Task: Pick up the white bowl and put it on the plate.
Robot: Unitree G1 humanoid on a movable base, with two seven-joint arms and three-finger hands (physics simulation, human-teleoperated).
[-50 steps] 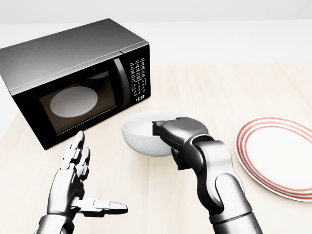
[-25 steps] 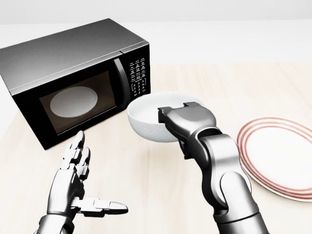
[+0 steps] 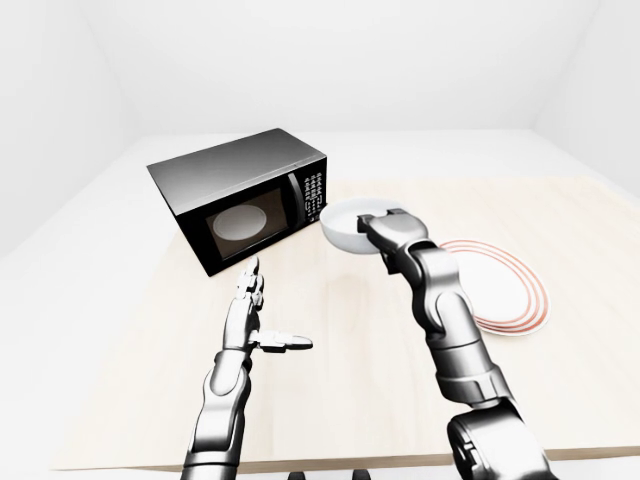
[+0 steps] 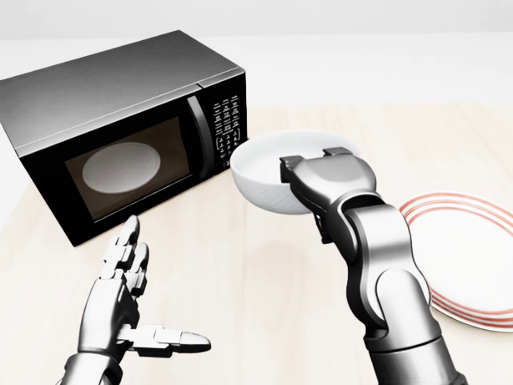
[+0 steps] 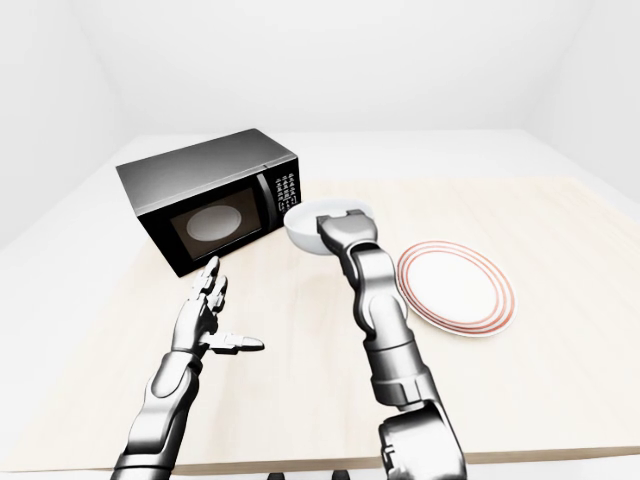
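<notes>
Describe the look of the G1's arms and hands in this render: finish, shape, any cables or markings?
Both arms are glossy silver-grey metal with darker joint bands, built from rounded, tube-like segments. The left hand has slim, segmented silver fingers with ridged knuckles. The right hand has a bulbous, dome-like grey housing and dark finger parts. No cables, markings or sleeves show.

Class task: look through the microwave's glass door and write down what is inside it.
Through the dark door of the microwave a round pale turntable shows, with nothing visibly on it. The tinted glass and solid casing hide the rest of the cavity.
</notes>
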